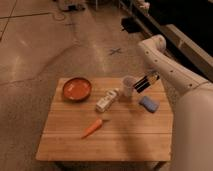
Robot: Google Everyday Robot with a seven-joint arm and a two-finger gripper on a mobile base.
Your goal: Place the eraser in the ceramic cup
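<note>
A pale ceramic cup stands upright at the back right of the wooden table. A blue eraser lies flat on the table to the right and in front of the cup. My gripper hangs just right of the cup, above and behind the eraser, with its dark fingers pointing down-left toward the cup. It seems to hold a small dark object. The white arm reaches in from the right.
An orange bowl sits at the back left. A white bottle lies on its side left of the cup. A carrot lies mid-table. Bare floor surrounds the table; a dark ledge runs along the back right.
</note>
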